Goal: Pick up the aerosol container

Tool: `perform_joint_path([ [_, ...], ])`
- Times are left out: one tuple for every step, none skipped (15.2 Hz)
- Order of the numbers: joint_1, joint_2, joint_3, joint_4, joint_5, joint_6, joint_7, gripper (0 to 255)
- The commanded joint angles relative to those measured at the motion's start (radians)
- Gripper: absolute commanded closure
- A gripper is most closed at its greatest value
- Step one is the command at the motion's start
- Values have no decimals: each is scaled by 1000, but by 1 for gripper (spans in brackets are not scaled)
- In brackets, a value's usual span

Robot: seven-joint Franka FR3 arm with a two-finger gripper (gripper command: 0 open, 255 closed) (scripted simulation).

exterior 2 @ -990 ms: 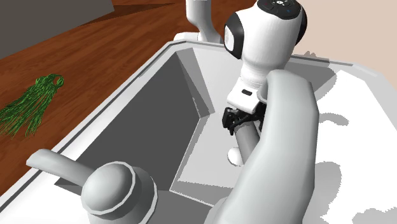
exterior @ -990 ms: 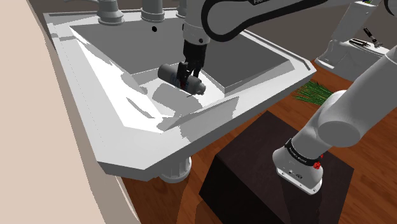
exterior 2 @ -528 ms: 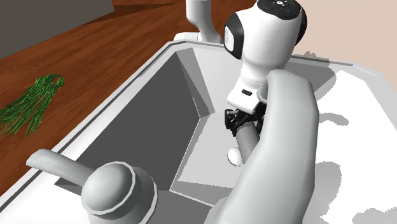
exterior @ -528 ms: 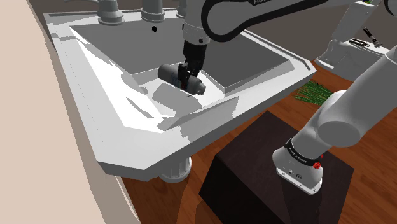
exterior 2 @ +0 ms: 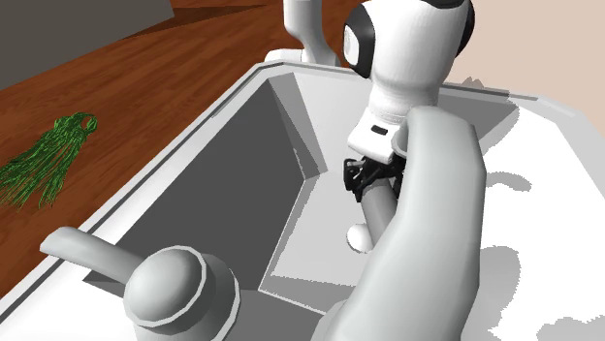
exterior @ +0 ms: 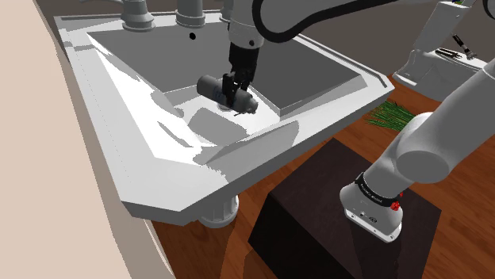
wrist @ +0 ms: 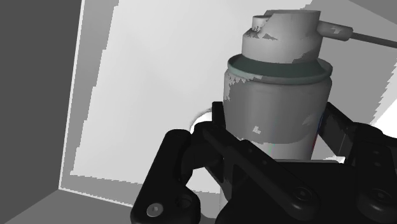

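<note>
Rising slightly since a second ago, the aerosol can (exterior: 211, 85) is hanging sideways inside the white sink (exterior: 333, 119), the pincer (exterior: 236, 87) clenching its middle; basin walls are ringing it, taps (exterior: 190, 12) standing behind, nozzle pointing toward the shoulder view's lower right

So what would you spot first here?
The grey can, clamped sideways in the black gripper over the big white sink. Then the green bundle, lying on the wooden floor beside the sink.
</note>
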Motion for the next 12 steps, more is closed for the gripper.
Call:
perform_joint_path([
  [-1, -8, -2, 21, 2, -28, -1, 255],
  [-1, -11, -2, 31, 2, -42, -1, 255],
  [-1, -15, -3, 41, 3, -55, -1, 255],
  [-2, -18, -4, 52, 3, -68, -1, 255],
  [-2, -20, -4, 63, 4, -82, -1, 255],
  [-2, -23, -5, 74, 4, -95, -1, 255],
  [-2, -25, -5, 85, 5, -108, -1, 255],
  [-3, -27, -6, 96, 5, -122, -1, 255],
  [-3, -29, -7, 108, 5, -135, 0, 255],
  [-3, -31, -7, 119, 5, -148, 0, 255],
  [-3, -31, -7, 121, 5, -150, 0, 255],
  [-3, -31, -7, 121, 5, -150, 0, 255],
])
